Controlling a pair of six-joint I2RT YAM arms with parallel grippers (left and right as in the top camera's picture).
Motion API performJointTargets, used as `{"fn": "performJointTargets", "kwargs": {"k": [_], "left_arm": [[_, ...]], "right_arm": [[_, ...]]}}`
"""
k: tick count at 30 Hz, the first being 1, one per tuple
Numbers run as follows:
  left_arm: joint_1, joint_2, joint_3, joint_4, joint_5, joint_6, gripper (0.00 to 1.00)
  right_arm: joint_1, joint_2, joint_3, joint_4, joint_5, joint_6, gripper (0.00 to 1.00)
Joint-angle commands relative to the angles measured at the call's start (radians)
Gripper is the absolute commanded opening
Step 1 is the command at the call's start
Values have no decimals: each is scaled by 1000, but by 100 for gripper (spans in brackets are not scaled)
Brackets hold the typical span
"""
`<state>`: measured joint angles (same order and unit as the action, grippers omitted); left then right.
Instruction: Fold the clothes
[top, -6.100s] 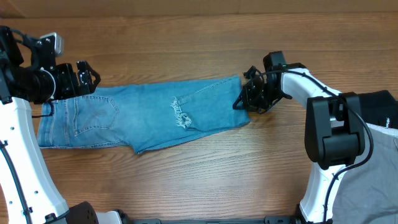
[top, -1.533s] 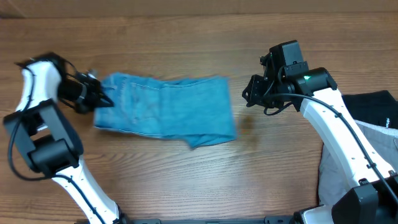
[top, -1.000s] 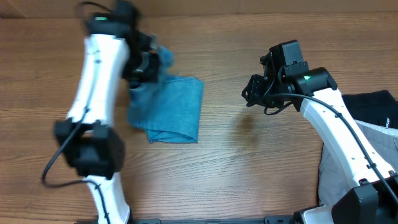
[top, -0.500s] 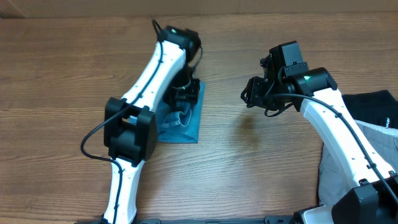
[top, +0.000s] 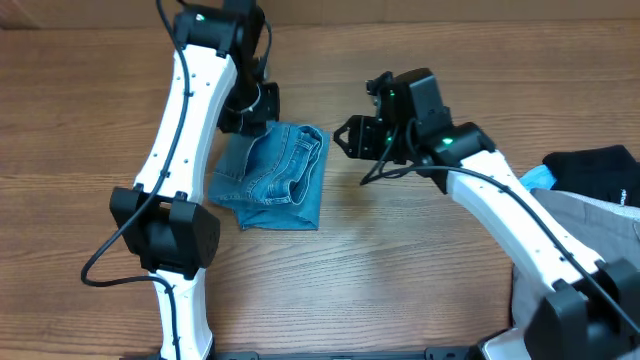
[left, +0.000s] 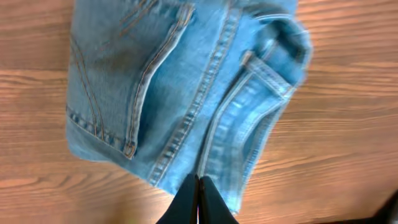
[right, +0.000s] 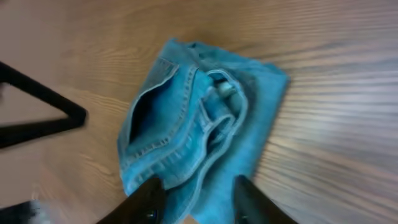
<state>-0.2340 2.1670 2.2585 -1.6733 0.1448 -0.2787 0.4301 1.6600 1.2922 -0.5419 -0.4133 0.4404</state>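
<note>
The jeans (top: 270, 175) lie on the table (top: 420, 280) as a compact folded bundle, left of centre in the overhead frame. The top layer shows the waistband, curled over on itself, and a stitched back pocket. A flat layer of denim sticks out beneath it toward the lower right. In the left wrist view, the pocket sits at upper left and a double-stitched seam runs diagonally down the middle. The waistband with a belt loop is at upper right.

The left tool (top: 250, 105) hangs just above the upper left corner of the bundle in the overhead frame. In its own camera, the left tool (left: 198, 190) has both fingers pressed together to a single point. No cloth is visible between them.

The right tool (top: 350, 137) is just beside the upper right edge of the bundle, apart from the denim. In its own camera, the right tool (right: 196, 183) has its fingers partly open, holds nothing, and the bundle is framed between them. A dark angular shape at the left edge of that view cannot be identified.

At the right edge of the overhead frame, well apart from the jeans, a black garment (top: 600, 165) lies above a grey garment (top: 590, 235).
</note>
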Motion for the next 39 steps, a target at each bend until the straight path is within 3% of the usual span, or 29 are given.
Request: {"fn": "performJointTargets", "kwargs": {"k": [1,6,7,11,14,17,19,25,27,28,30,32,35,39], "left_arm": [[8,-1,-122,28,-21,5,4],[4,-1,-346,134,-5,-34,4],[3,-1,-423,197,36,-33,4],[3,-1,-595,313,105,-33,4],[4,-1,-662,359,111,-33,5],[3,-1,-678,378,108,-32,8],[4,-4,-677,385,111,-32,9],[5,-50,-580,328,119,-8,15],[5,-96,-492,308,118,5,23],[5,-117,-459,309,116,12,33],[7,-167,-384,323,85,14,54],[6,-189,-358,336,58,14,63],[6,-222,-341,339,55,54,64],[6,-224,-341,272,39,78,60]], "right_arm": [[42,113,-24,45,-93,9,36],[89,271,-24,154,-121,35,34],[98,316,-24,183,-116,36,29],[87,385,-24,129,30,164,17],[64,393,-24,77,121,179,15],[35,392,-23,60,106,172,29],[-12,374,-21,57,-81,81,42],[-72,223,-21,-17,-458,-51,44],[-49,187,-21,-57,-486,-56,44],[-26,186,-21,-73,-480,-54,44],[9,194,-22,-84,-354,5,44],[27,198,-22,-55,-223,32,43],[44,199,-23,45,15,76,33],[44,202,-23,109,114,114,36]]}}
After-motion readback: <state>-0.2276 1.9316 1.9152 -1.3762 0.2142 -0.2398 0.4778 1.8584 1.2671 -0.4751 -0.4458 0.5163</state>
